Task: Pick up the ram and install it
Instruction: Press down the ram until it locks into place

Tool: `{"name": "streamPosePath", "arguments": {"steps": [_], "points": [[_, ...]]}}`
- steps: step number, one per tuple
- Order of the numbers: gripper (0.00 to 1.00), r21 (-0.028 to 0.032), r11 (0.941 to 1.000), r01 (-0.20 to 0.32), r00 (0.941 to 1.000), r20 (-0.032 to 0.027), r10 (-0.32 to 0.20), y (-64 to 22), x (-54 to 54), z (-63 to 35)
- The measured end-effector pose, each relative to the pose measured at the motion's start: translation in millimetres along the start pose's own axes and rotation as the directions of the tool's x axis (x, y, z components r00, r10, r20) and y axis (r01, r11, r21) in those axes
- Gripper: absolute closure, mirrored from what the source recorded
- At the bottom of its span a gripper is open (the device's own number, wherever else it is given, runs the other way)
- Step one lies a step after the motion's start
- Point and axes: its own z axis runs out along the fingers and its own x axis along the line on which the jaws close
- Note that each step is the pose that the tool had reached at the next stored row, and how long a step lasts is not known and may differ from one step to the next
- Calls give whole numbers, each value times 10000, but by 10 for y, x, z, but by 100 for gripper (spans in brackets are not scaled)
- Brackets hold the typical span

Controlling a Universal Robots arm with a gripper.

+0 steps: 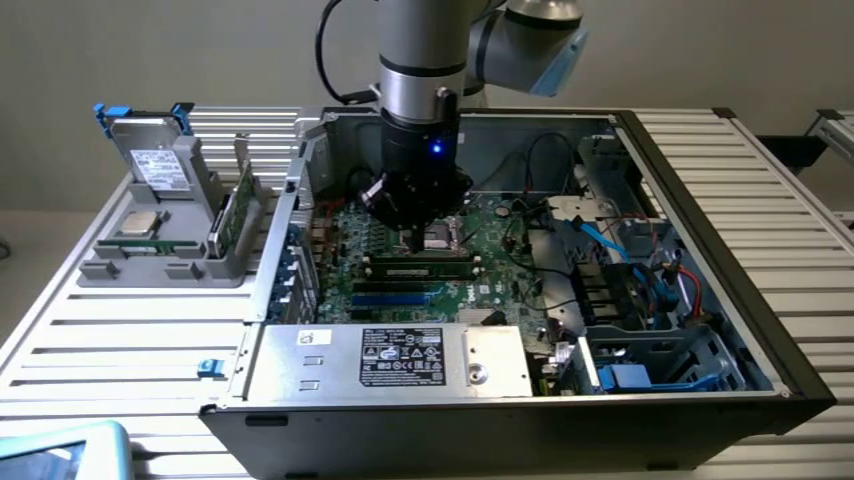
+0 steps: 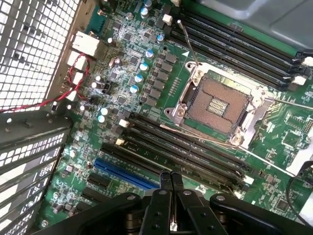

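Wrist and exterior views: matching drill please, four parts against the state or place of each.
Things:
1. ram
2. CPU socket
3. red wire
4. gripper

States and places:
A. shut, over the slots
B. empty, contacts bare
C. in a black slot, beneath the gripper
D. looped by the mesh wall

Pairs: 1-C, 2-B, 3-D, 4-A
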Motion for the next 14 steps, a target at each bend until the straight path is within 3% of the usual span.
{"name": "streamPosePath", "arguments": {"steps": [4, 9, 14], "points": [[89, 19, 9993, -381, 9993, -9, 381, -1, 0, 0], [89, 165, 9972, -729, 9973, 7, 729, -1, 0, -2], [89, 254, 9938, -1086, 9941, 50, 1085, 0, 1, -4]]}}
